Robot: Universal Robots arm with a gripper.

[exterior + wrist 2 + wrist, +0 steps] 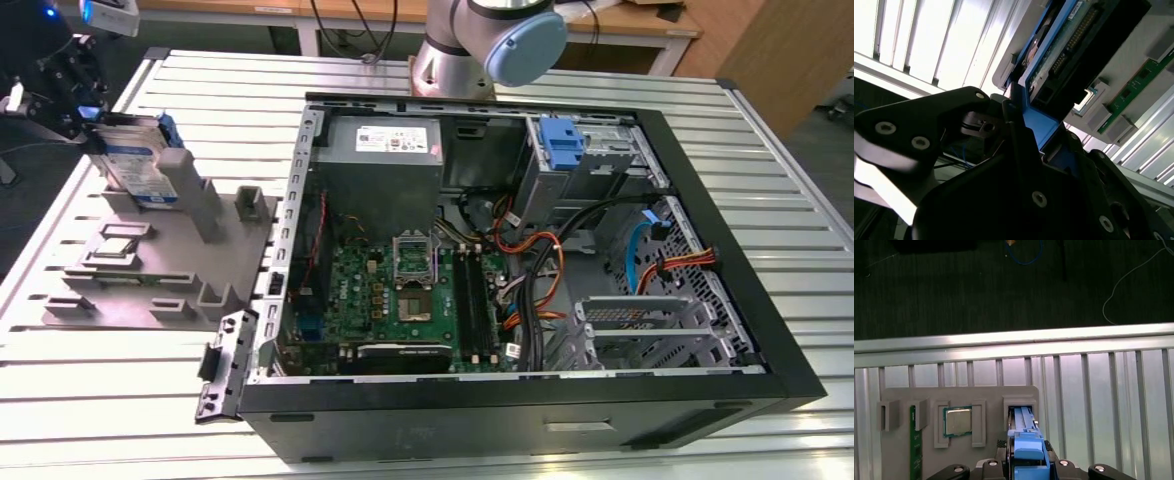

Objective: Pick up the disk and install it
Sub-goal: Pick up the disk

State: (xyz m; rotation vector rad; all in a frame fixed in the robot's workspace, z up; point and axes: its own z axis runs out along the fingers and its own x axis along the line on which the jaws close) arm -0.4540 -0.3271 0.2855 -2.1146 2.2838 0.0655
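Pickup step, I judge: my gripper (70, 100) has its fingers (1016, 137) clamped on the disk (139, 160), standing in its grey holder (160, 268), upper left of the exterior view; freeing it needs a straight pull.

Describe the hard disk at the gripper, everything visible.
The flat grey metal disk, with a blue-and-white label and a blue plastic carrier frame, stands on edge in a slot of the grey fixture tray at the exterior view's left. The black gripper's fingers clamp the carrier's upper end.
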